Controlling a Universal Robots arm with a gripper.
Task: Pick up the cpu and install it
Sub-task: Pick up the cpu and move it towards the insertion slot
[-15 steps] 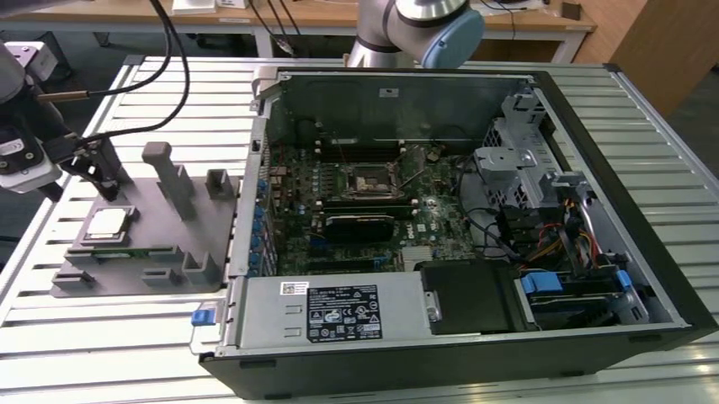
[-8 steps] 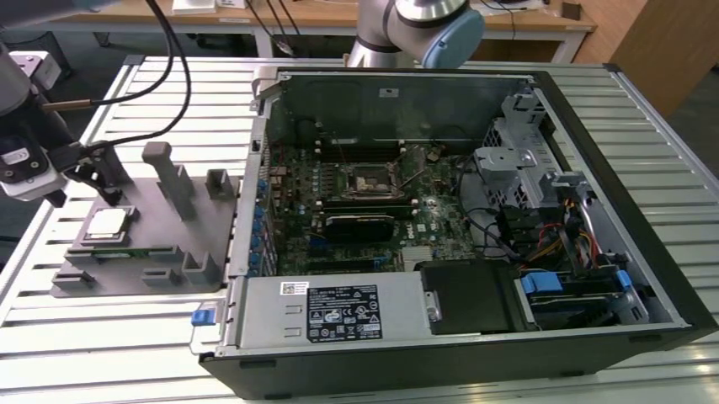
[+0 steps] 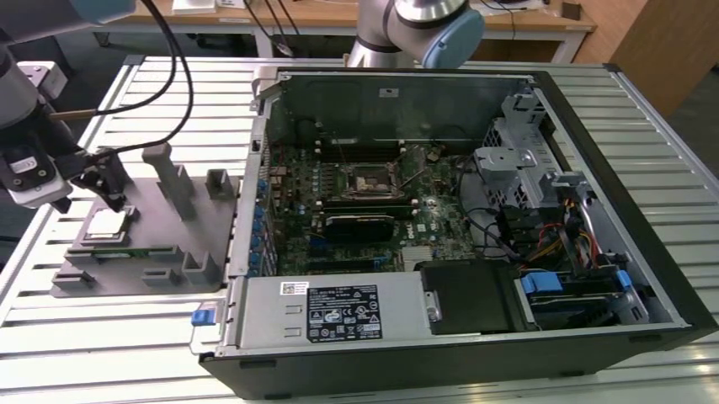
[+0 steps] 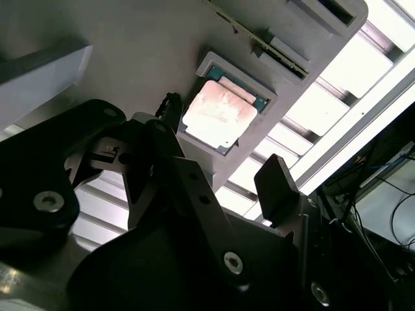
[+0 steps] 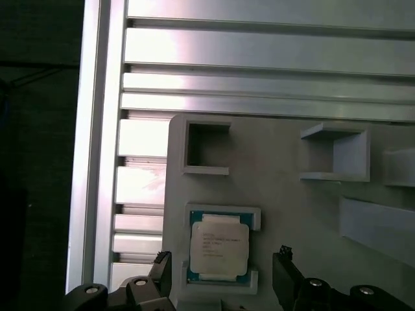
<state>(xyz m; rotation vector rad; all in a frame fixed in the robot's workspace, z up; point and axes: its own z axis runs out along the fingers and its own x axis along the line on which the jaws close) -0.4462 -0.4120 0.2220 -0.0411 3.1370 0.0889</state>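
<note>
Exterior view takes in a slatted aluminium desk [image 3: 135,337]; the largest thing on it is a black tower computer case [image 3: 450,370] lying on its side with the panel off, a green motherboard [image 3: 433,215] bare inside; near the board's middle sits a square black socket with a metal frame [image 3: 371,179], with nothing pale seated in it. Just beside the case, toward the desk's edge on the exterior view's left, lies a flat grey plastic fixture plate [image 3: 168,227] with raised blocks and pockets.

Over that plate hangs the black two-fingered claw [image 3: 99,198], pointing down; it is spread wide and grips nothing. The small flat square cpu with a pale silvery metal top [image 3: 107,221] rests in a shallow square pocket [image 5: 224,214] close to the plate's edge away from the case; it has not been lifted.

What matters is how chip and claw line up: in the first wrist view the cpu [image 5: 219,245] lies straight below the claw [image 5: 222,262], between the two fingers [image 5: 162,269], one on each of two opposite sides; a gap shows on both sides, so I judge them apart from it. The chip's edges look square to the closing line. The second wrist view shows the same straddle: cpu [image 4: 219,111] between the open tips of the claw [image 4: 224,139]. The socket lies well apart, off toward the exterior view's right.
</note>
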